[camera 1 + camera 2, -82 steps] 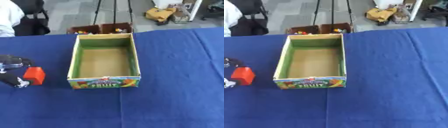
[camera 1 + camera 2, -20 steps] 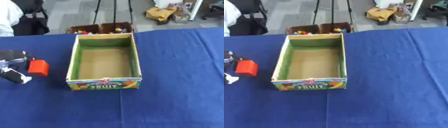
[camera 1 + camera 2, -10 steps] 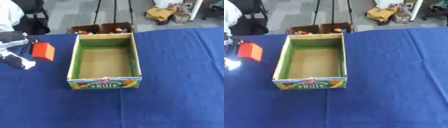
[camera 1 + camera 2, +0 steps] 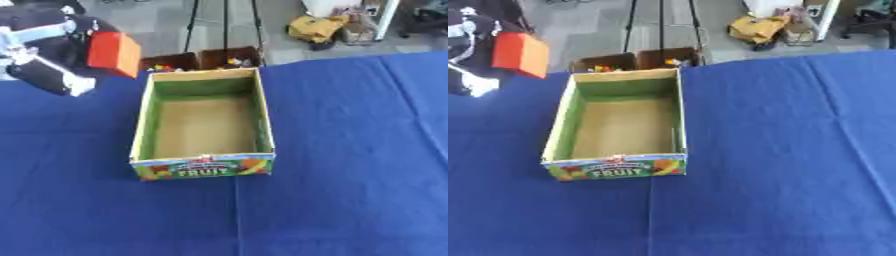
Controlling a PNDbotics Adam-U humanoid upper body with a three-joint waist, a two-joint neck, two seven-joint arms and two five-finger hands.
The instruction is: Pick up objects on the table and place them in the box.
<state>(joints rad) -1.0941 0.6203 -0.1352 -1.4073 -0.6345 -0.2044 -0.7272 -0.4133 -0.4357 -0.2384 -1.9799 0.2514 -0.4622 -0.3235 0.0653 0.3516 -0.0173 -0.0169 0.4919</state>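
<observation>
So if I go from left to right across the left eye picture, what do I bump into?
Left hand → red block it holds → fruit box → bare blue table.

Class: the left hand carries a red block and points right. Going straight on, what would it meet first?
Probably nothing: the left hand and red block look raised above the fruit box, so they would pass over its far end, though depth is unclear.
</observation>
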